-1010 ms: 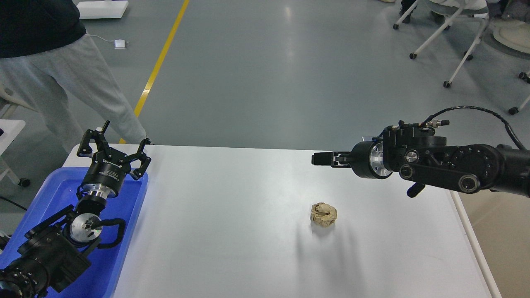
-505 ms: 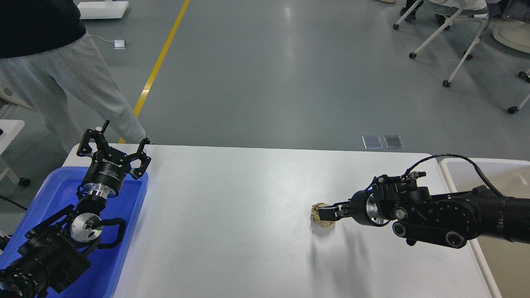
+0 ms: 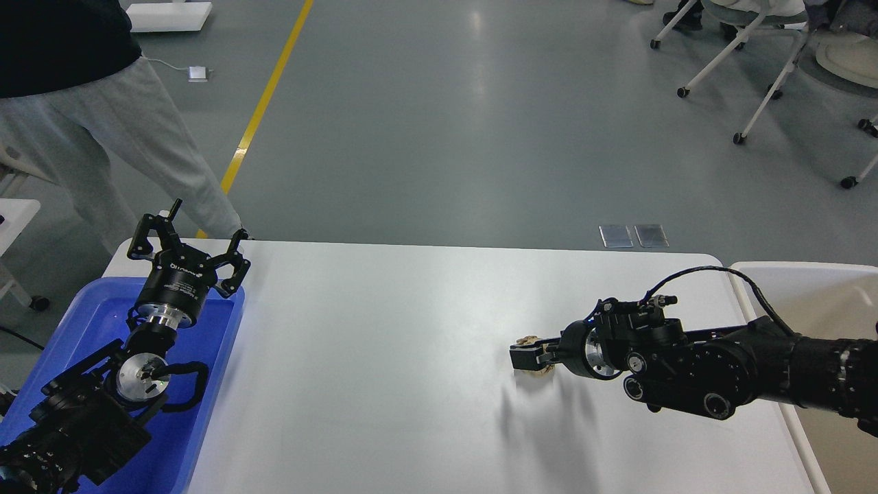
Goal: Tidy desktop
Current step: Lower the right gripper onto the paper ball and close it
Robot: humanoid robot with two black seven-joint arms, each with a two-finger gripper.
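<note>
The white desktop (image 3: 384, 370) fills the middle of the head view. A crumpled brown paper ball (image 3: 529, 339) lies on its right half, mostly hidden behind my right gripper (image 3: 524, 357). That gripper is low at the ball, with its fingers seen side-on as one dark block, so I cannot tell whether they are closed on the paper. My left gripper (image 3: 190, 239) is open and empty, held up over the far end of the blue tray (image 3: 212, 384).
A beige white-rimmed bin (image 3: 816, 302) stands past the table's right edge, behind my right arm. A person in grey trousers (image 3: 116, 137) stands at the back left corner. Wheeled chairs (image 3: 754, 62) stand on the floor at the far right.
My right arm has come down from above the table and reached left, so its gripper now sits at the paper ball and covers most of it. The left arm has not moved.
</note>
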